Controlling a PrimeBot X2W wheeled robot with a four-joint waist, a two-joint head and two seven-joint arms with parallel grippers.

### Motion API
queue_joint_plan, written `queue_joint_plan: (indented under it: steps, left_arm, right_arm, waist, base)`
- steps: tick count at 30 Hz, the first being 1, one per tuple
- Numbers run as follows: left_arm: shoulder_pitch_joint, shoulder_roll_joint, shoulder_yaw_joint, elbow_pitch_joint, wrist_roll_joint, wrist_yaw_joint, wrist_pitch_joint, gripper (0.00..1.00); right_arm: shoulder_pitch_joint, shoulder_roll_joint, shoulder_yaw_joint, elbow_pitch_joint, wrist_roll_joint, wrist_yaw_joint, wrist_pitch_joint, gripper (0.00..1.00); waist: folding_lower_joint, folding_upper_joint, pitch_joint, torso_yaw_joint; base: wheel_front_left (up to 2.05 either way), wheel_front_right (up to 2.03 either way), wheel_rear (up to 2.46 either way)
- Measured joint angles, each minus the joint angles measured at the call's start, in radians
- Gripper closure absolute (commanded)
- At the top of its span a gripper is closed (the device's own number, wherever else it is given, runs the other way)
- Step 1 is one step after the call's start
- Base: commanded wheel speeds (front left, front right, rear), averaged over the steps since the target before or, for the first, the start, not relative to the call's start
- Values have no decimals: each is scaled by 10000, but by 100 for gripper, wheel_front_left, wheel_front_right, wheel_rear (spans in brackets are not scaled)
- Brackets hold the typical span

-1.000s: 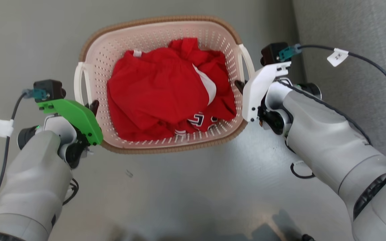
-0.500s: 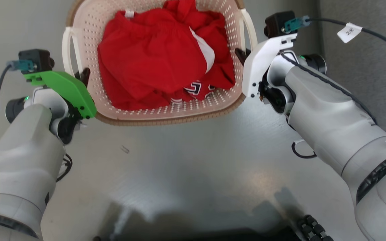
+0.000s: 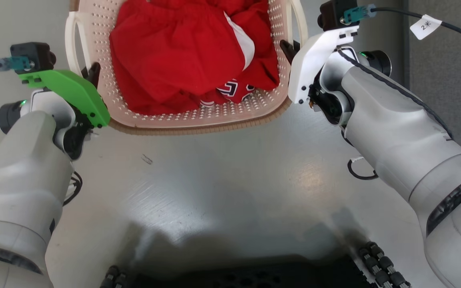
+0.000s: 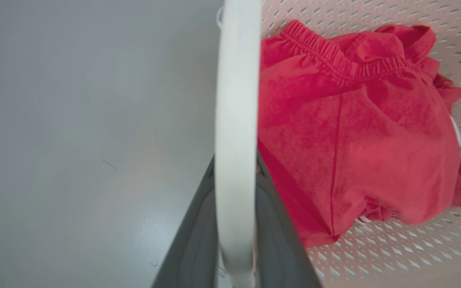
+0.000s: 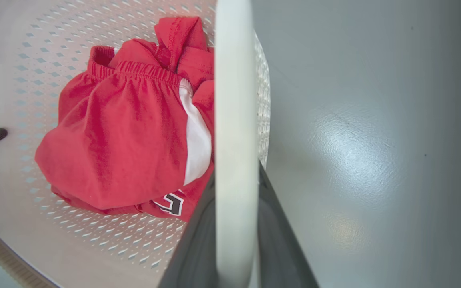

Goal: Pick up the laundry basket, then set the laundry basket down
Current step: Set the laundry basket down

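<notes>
The laundry basket (image 3: 198,127), cream with perforated walls and a brown rim, fills the top of the head view, its far end cut off. Red clothes (image 3: 174,60) lie bunched inside it. My left gripper (image 3: 92,74) is shut on the basket's left white handle (image 3: 70,44), and my right gripper (image 3: 288,48) on the right handle (image 3: 301,24). In the left wrist view the handle (image 4: 234,140) runs up between the dark fingers (image 4: 190,244), beside the red clothes (image 4: 354,140). The right wrist view shows the same grip: handle (image 5: 234,120) between dark fingers (image 5: 282,248).
Glossy grey floor (image 3: 222,188) spreads below the basket. A darker grey surface (image 3: 446,60) runs along the right edge. My black base (image 3: 254,278) shows at the bottom. A tagged cable (image 3: 424,26) trails from the right wrist.
The whole head view has shifted, so the camera moved; basket and arms sit higher in it and my base has come into view. The basket looks a little larger. Both grippers keep their hold.
</notes>
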Motion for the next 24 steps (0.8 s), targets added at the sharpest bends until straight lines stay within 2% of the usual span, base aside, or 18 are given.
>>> queue_joint_plan:
  steps: [24]
  left_arm:
    - [-814, -105, 8, 288, 226, -2, -792, 100]
  right_arm:
    - [-624, -2, 13, 150, 303, 15, -859, 100]
  waist:
    - [-1, 0, 989, 68]
  base:
    - [0, 0, 0]
